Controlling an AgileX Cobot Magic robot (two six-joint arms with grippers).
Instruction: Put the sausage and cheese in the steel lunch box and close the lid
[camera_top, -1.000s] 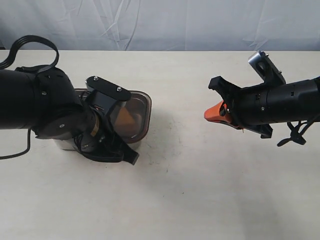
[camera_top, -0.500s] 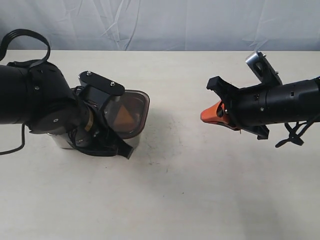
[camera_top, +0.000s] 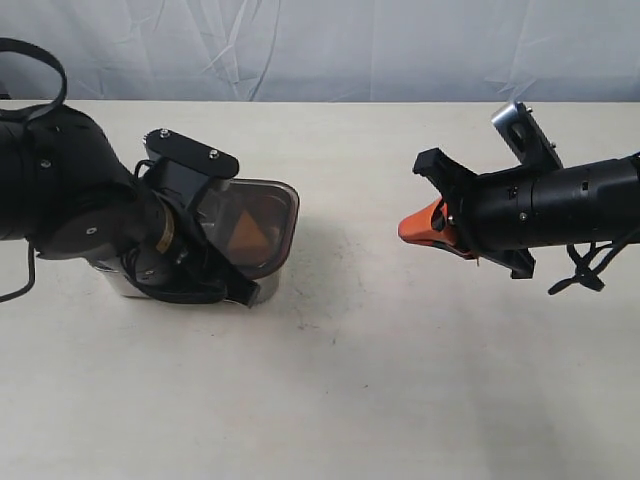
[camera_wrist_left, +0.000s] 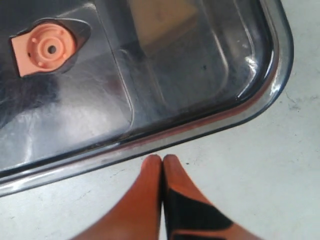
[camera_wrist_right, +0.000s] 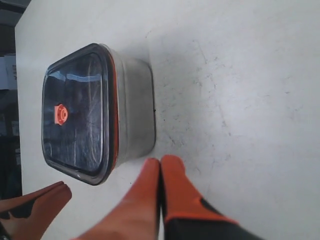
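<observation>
The steel lunch box stands on the table with the lid lying on top, its orange valve at the lid's centre. Through the dark lid a yellow-orange wedge shows inside the box, probably the cheese. The sausage cannot be made out under the tint. The left gripper hovers just beside the box's rim, off the lid, its orange fingers pressed together on nothing. The right gripper hangs well apart from the box, its fingers likewise pressed together and empty.
</observation>
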